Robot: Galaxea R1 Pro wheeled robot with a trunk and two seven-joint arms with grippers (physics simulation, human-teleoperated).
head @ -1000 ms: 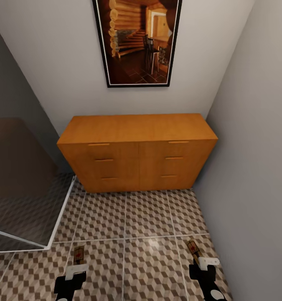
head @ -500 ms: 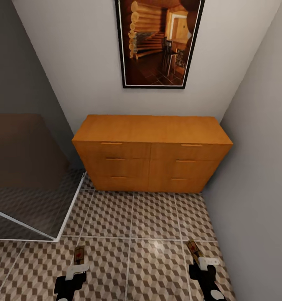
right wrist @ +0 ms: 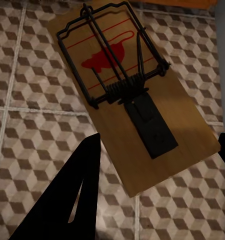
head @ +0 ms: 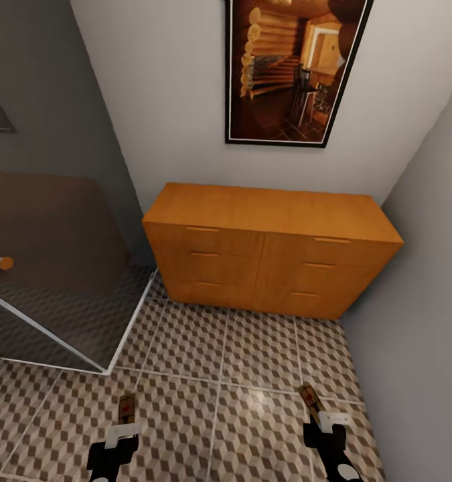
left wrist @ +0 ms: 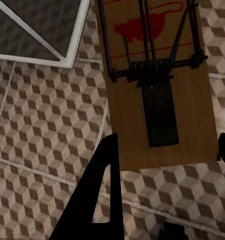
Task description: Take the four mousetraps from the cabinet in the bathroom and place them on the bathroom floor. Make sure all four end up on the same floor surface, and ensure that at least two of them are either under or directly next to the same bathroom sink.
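Mousetraps are in both grippers: the left gripper (head: 122, 428) holds one mousetrap (head: 126, 408) by its near end, and the right gripper (head: 329, 422) holds a second mousetrap (head: 311, 397) the same way, each board sticking forward over the patterned floor (head: 252, 348). In the left wrist view the trap (left wrist: 155, 80) sits between the dark fingers (left wrist: 100, 190), its wire bar and red mouse print clear; the right wrist view shows the other trap (right wrist: 127, 100) lying at a slant between the fingers (right wrist: 72, 200). The orange cabinet (head: 269, 251) stands ahead against the wall, drawers closed as far as I can tell, under a framed picture (head: 296, 70). A glass shower screen (head: 51, 268) is at the left.

No sink is in view, so the main risk is setting traps down here, away from it. Each board is pinched only at one end, so a jolt while driving or turning could twist it loose. The slanted right trap looks likelier to slip.
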